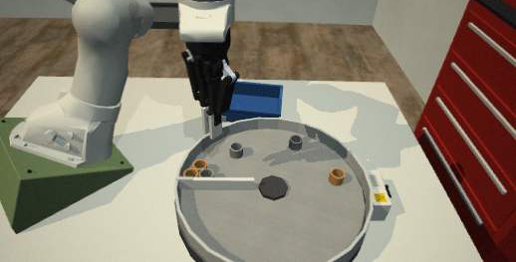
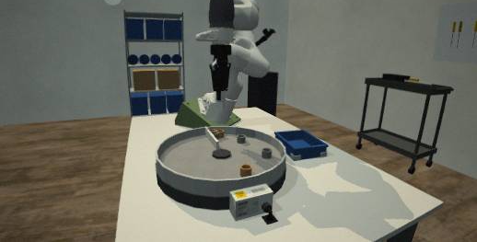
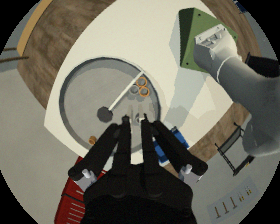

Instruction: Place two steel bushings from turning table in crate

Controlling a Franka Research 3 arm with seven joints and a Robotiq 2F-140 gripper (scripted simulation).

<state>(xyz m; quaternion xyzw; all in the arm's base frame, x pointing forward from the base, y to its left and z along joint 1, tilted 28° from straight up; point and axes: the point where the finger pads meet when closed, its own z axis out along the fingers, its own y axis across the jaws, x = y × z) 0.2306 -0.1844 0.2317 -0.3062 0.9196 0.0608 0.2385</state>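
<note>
End effector points straight down above the turning table, over its rim on the side nearer the arm's base, with its fingers slightly apart and nothing between them. The arm rises from a green wedge on the counter, and bends over toward the turning table.

Three steel bushings lie inside the turning table: one near the end effector's side, another farther round the ring, and a third up by the pale bar, crowded by two orange bushings. That bar runs from the rim toward the dark hub and walls off one side of the cluster. A lone orange bushing sits across the hub.

Just beside the turning table is the blue crate, with no bushing visible in it; the end effector hides part of it from above. A small white box stands close outside the turning table's wall.
</note>
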